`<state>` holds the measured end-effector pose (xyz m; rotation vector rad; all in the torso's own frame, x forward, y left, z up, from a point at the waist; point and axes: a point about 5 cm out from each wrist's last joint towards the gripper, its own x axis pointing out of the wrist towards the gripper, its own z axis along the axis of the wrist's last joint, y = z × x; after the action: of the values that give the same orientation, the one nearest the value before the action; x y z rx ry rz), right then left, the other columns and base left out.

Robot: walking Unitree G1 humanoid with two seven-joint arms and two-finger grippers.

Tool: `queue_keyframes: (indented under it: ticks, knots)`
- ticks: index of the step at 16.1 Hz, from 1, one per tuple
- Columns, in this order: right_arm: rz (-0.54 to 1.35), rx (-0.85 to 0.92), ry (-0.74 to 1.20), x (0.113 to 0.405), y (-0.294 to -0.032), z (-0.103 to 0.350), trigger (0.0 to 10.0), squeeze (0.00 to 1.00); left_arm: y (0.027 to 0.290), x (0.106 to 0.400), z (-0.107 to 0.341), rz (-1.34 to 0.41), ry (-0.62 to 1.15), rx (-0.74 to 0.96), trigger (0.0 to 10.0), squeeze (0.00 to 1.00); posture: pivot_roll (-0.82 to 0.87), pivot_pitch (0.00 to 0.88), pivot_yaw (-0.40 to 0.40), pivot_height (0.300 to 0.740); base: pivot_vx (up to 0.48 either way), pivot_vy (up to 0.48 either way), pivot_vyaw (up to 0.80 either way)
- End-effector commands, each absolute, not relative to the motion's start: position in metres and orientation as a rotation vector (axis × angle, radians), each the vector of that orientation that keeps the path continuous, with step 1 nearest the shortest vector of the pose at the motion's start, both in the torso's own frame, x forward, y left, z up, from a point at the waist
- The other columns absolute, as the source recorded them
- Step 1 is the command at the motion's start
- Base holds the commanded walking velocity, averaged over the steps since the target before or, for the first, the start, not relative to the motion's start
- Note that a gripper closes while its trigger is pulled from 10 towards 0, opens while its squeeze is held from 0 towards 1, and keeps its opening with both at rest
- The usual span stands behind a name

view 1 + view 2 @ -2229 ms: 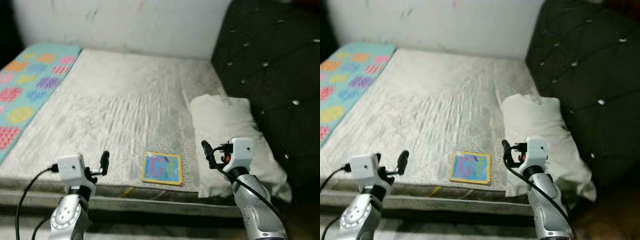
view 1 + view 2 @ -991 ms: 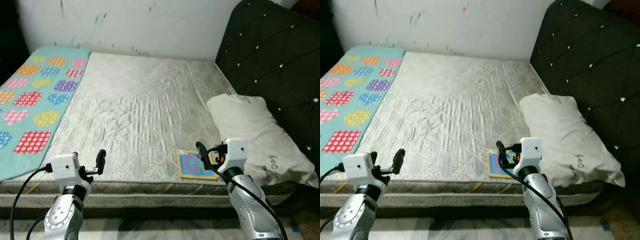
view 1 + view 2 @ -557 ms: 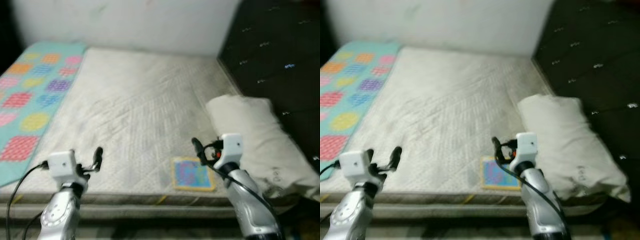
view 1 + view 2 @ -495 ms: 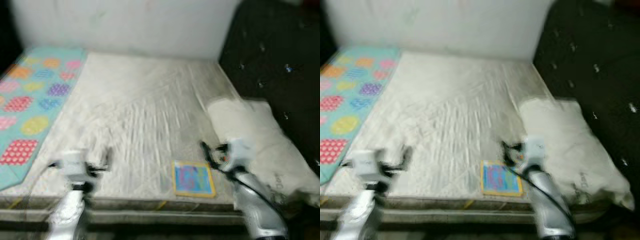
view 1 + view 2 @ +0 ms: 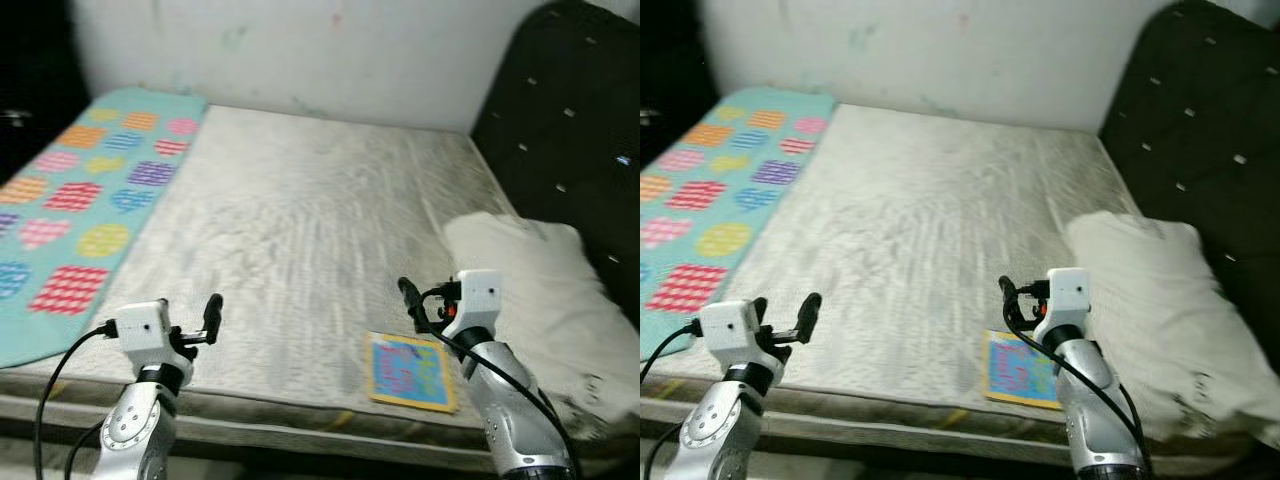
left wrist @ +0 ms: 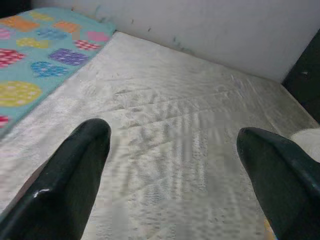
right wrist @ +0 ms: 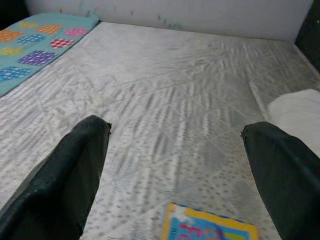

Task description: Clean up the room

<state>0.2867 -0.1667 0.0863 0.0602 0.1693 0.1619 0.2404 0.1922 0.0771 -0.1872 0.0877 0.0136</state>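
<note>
A flat picture book (image 5: 410, 372) with a yellow border and blue cover lies on the bare grey mattress (image 5: 300, 210), close to its front edge. My right gripper (image 5: 409, 298) hovers open well above the book, which shows between and below its fingers (image 7: 75, 170) in the right wrist view as book (image 7: 210, 232). My left gripper (image 5: 211, 307) is open and holds nothing, over the mattress front edge at the left. A white pillow (image 5: 530, 275) lies at the right side.
A teal blanket (image 5: 85, 190) with coloured patches covers the mattress's left strip. A black tufted headboard (image 5: 580, 130) stands along the right, a white wall (image 5: 300, 50) at the back. The mattress front edge (image 5: 280, 425) runs just ahead of my arms.
The camera moved and blurred; the scene now sits further right in view, with more of the teal blanket showing. Both arms moved along at the same height, fingers still open.
</note>
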Motion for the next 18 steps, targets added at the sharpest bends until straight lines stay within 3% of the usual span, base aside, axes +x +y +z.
queue_keyframes:
  ticks: [1, 18]
  knots:
    - [0.166, 0.061, 0.161, 0.2884, -0.1649, 0.0890, 10.0, 0.00, 0.1940, 0.2419, 0.0779, 0.021, 0.091, -0.183, 10.0, 0.00, -0.05, 0.000, -0.071, 0.740, 0.000, 0.480, 0.00]
    - [0.190, 0.052, 0.187, 0.2918, -0.1627, 0.0882, 10.0, 0.00, 0.1949, 0.2449, 0.0793, 0.040, 0.088, -0.192, 10.0, 0.00, -0.06, 0.000, -0.071, 0.740, 0.000, 0.473, -0.06]
